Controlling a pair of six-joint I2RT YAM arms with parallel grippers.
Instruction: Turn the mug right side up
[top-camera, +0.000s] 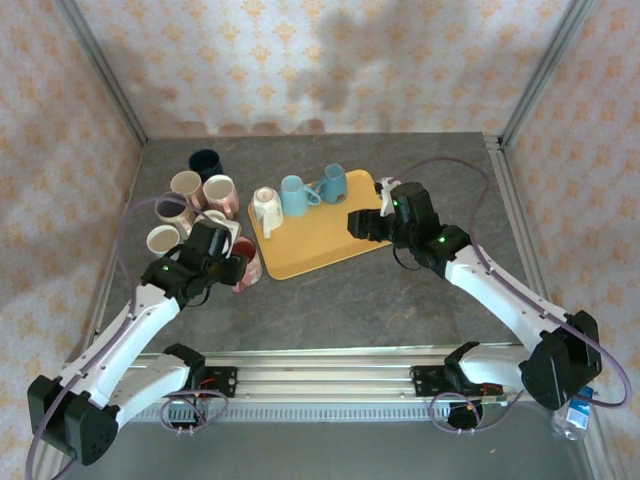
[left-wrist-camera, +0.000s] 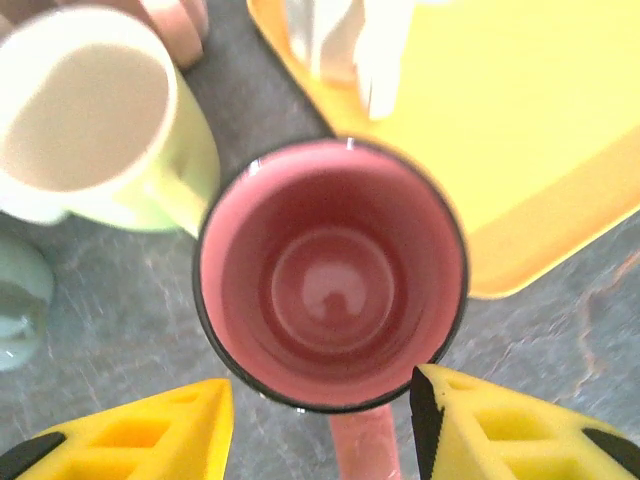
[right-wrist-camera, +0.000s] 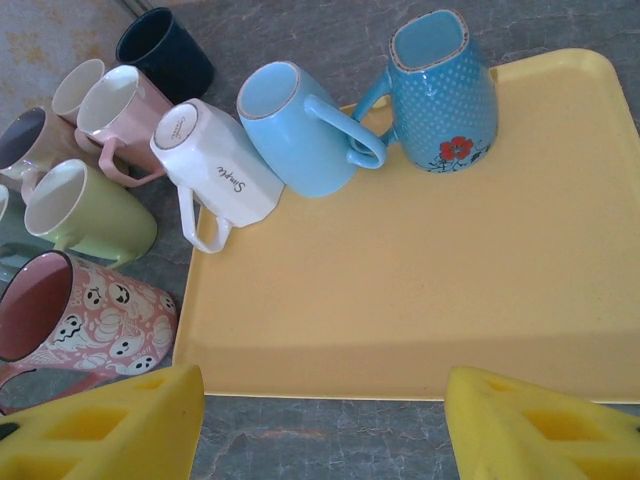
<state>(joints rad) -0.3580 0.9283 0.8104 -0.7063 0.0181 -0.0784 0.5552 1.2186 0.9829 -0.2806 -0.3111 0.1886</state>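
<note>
A pink mug (left-wrist-camera: 332, 290) with white ghost faces (right-wrist-camera: 70, 315) stands upright on the grey table just left of the yellow tray (right-wrist-camera: 420, 280), its mouth facing up. My left gripper (left-wrist-camera: 320, 400) hovers right over it (top-camera: 247, 262), open, one yellow finger (left-wrist-camera: 150, 435) on each side of the pink handle and clear of it. On the tray, a white mug (right-wrist-camera: 215, 165) and a light blue mug (right-wrist-camera: 295, 135) show their bases, and a dotted blue mug (right-wrist-camera: 440, 95) stands beside them. My right gripper (right-wrist-camera: 325, 400) hangs open above the tray's near edge (top-camera: 362, 224), holding nothing.
Several upright mugs crowd the table left of the tray: a pale green one (left-wrist-camera: 110, 130), pink and beige ones (top-camera: 200, 190) and a navy one (top-camera: 205, 162). The tray's near half is bare. Metal frame posts and patterned walls close in the sides.
</note>
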